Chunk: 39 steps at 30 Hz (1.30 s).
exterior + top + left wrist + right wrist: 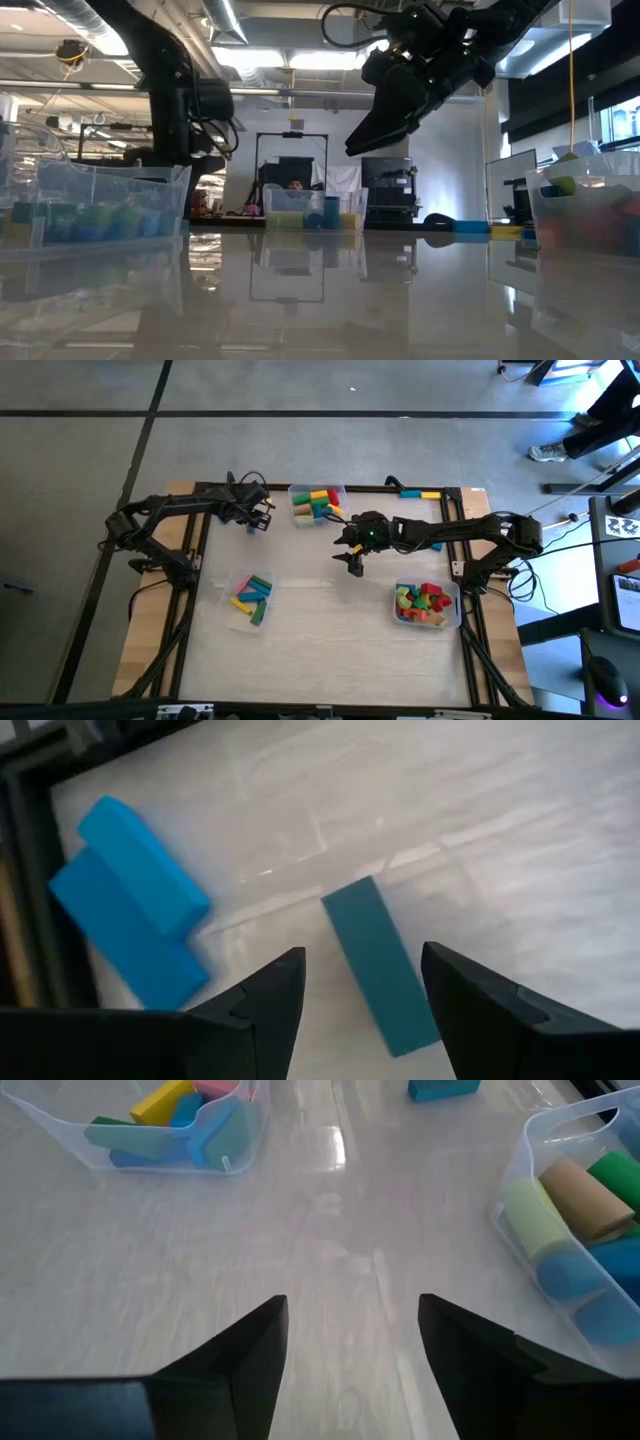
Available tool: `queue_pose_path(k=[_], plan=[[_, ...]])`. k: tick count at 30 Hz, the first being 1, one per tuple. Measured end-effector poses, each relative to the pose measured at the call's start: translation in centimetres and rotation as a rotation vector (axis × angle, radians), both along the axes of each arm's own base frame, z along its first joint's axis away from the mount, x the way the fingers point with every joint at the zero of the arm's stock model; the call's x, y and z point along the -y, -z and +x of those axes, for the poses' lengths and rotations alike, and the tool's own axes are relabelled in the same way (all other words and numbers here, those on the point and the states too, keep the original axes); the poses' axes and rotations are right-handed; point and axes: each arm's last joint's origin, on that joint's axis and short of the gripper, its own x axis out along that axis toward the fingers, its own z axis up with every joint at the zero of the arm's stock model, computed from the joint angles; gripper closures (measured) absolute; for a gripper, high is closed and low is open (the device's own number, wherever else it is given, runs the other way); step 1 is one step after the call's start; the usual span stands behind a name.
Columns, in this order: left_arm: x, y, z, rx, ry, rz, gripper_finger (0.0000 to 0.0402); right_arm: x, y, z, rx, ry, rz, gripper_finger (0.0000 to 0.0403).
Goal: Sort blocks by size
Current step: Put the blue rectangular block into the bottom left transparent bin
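Beyond the pale glossy desk [320, 630], a bright workshop shows. Three clear bins [318, 501] hold sorted blocks [424, 603]. Right gripper [352, 552] hangs mid-desk, jaws spread. Left gripper [362, 985], jaws spread, hovers over a teal bar [380, 965] beside blue bars [135, 910].

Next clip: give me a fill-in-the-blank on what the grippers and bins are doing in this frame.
1. The left gripper hangs with open fingers over a ____ block lying on the table.
2. The right gripper is open and holds ____.
3. The number of clear bins on the table is ____: far bin, left bin, right bin.

Missing words: teal; nothing; three
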Motion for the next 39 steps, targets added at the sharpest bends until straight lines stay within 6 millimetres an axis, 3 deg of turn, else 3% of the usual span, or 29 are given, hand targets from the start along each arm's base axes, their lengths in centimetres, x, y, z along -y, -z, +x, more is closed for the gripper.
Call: queue_pose_path(k=[14,26,36,39], plan=[[0.7,3.4,-0.6,0.131,0.014,0.051,0.0206,0.0,0.0,0.0,0.001,0.001,-0.001,0.0178],[1.2,4.4,-1.3,0.117,0.021,0.045,0.0209,0.0,0.0,0.0,0.001,0.001,-0.001,0.0178],[1.2,4.4,-1.2,0.083,0.107,0.054,0.03,0.0,0.0,0.0,0.001,0.001,-0.001,0.0178],[1.2,4.4,-1.0,0.071,0.148,0.068,0.0304,0.0,0.0,0.0,0.001,0.001,-0.001,0.0178]])
